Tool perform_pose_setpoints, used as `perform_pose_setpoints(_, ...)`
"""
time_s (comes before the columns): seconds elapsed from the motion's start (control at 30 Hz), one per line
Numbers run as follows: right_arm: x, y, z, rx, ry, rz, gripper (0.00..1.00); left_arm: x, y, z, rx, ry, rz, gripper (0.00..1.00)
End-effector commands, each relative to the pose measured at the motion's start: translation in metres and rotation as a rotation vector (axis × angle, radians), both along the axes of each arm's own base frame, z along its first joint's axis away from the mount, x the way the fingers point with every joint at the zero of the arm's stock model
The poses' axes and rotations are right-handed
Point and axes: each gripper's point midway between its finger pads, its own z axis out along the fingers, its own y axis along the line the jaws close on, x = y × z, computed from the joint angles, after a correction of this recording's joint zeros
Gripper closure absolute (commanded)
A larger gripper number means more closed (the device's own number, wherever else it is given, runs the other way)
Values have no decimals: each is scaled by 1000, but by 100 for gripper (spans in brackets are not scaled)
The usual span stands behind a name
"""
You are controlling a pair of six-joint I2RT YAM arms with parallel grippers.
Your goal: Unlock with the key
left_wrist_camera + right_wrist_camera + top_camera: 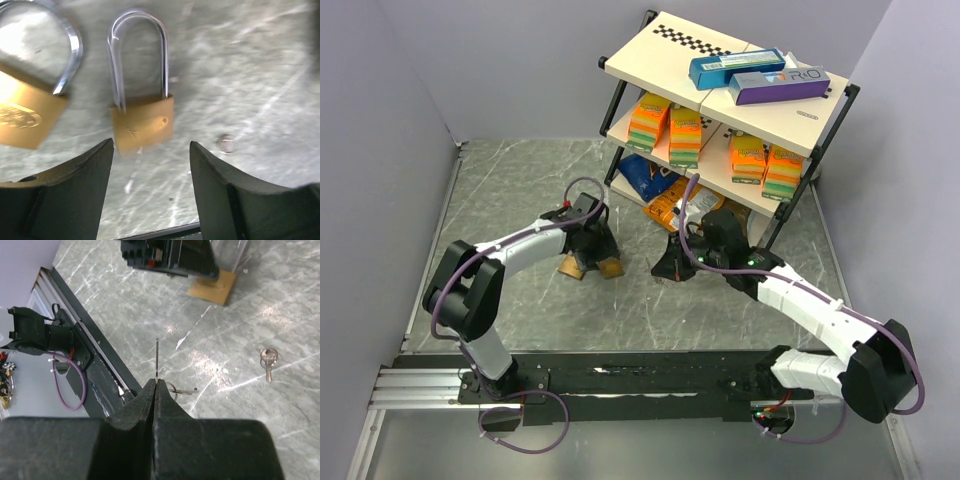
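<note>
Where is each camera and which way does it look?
Top camera: high behind the arms, looking down at the table, shelf and two padlocks; both arms show.
Left wrist camera: on the left arm, looking down at the padlocks past its open left gripper.
Right wrist camera: on the right arm, looking across the table; its shut right gripper pinches the key.
Shared: the padlocks show in the top and left wrist views.
</note>
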Motion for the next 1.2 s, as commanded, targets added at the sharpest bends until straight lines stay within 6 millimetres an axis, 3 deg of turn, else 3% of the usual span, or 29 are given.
perform_pose_setpoints(0.0,-2,-9,4,-16,-23,-20,100,13,-16,20,-9,-60,-37,33)
perform_pose_setpoints(0.13,-1,-11,4,-21,-29,-30,100,8,-23,12,28,-24,-71,33)
perform_pose_setpoints(0.27,-3,-12,10,-16,-41,-28,100,16,-30,36,33,-112,-68,29)
perform_pose_setpoints(0.33,-5,-12,13,-3,-43,-25,100,22,-33,63,-8,-183,-60,25)
perform_pose_setpoints(0.47,-10,-10,24,61,-41,4,100,27,-36,119,-114,-344,-46,7)
perform_pose_setpoints(0.5,-10,-11,28,79,-37,4,100,24,-35,148,-175,-417,-43,1)
perform_pose_setpoints(0.53,-11,-12,33,99,-41,11,100,23,-37,155,-223,-469,-43,3)
perform_pose_setpoints(0.57,-17,-10,36,122,-33,42,100,18,-41,168,-282,-509,-63,4)
perform_pose_setpoints(0.6,-17,-10,42,148,-33,50,100,10,-37,194,-343,-583,-66,4)
perform_pose_setpoints(0.63,-20,-9,47,164,-33,66,100,0,-38,185,-377,-579,-86,3)
perform_pose_setpoints(0.7,-26,-5,59,211,-30,106,100,-20,-55,224,-567,-688,-199,1)
perform_pose_setpoints(0.83,-39,2,83,297,-38,186,100,-70,-82,231,-789,-659,-408,6)
perform_pose_setpoints(0.87,-40,3,88,314,-30,197,100,-78,-86,242,-832,-691,-438,7)
perform_pose_setpoints(0.93,-43,6,94,340,-33,220,100,-94,-91,241,-889,-672,-471,9)
perform_pose_setpoints(0.97,-44,7,96,353,-20,223,100,-99,-91,253,-928,-710,-484,10)
perform_pose_setpoints(1.17,-50,10,106,412,-17,270,100,-117,-93,251,-995,-687,-500,22)
